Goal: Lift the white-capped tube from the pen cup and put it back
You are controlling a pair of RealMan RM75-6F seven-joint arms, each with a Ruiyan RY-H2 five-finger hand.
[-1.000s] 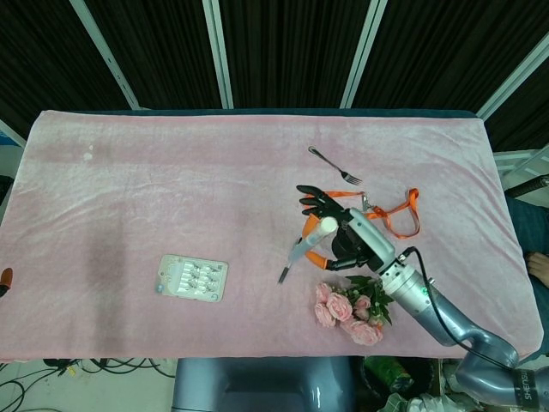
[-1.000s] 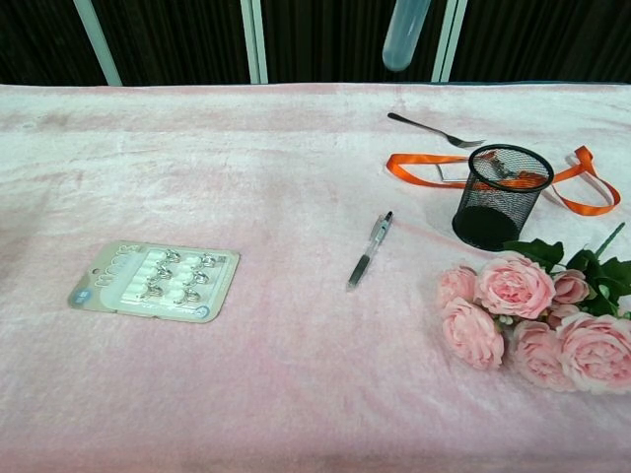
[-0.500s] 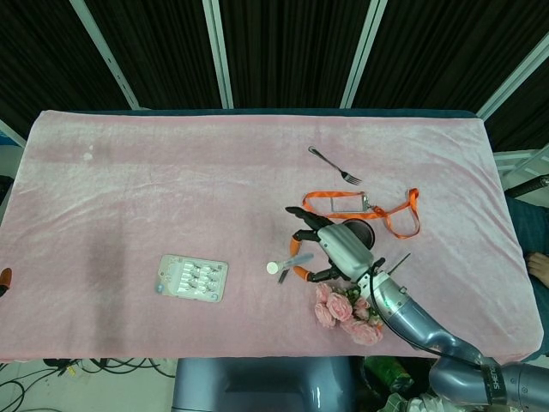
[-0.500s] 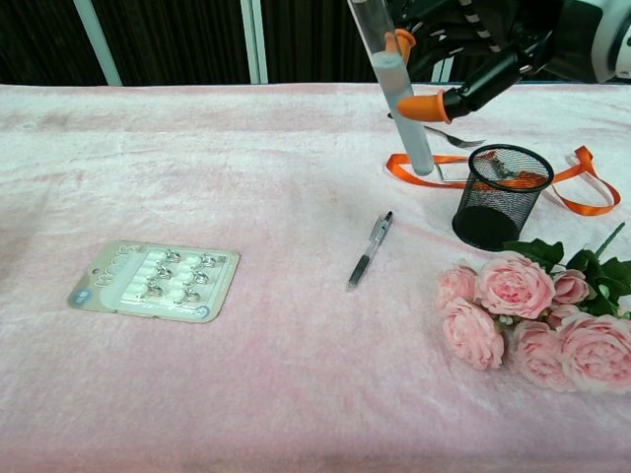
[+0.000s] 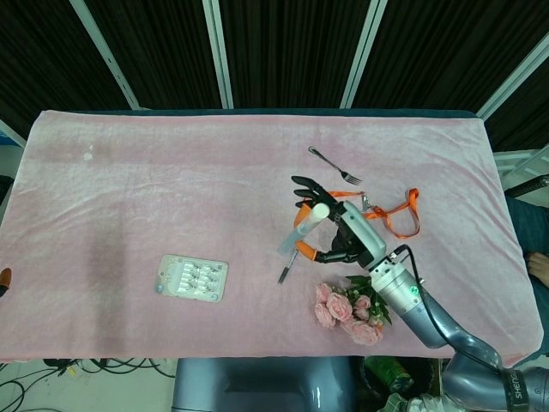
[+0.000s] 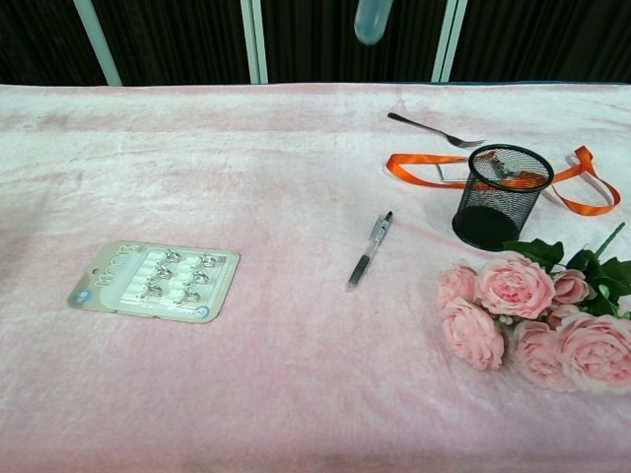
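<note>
Holding the white-capped tube aloft, the right hand hangs above the pink tabletop.

Fingers wrap the tube's middle in the head view, its white cap toward the camera and its body slanting down to the left; the chest view catches only the tube's rounded lower end at the top edge, high above and left of the black mesh pen cup. Beside the cup lie an orange lanyard, a fork, a pen and pink roses. A blister card sits well apart to the left. The left hand is out of sight but for an orange fingertip at the left edge of the head view.
</note>
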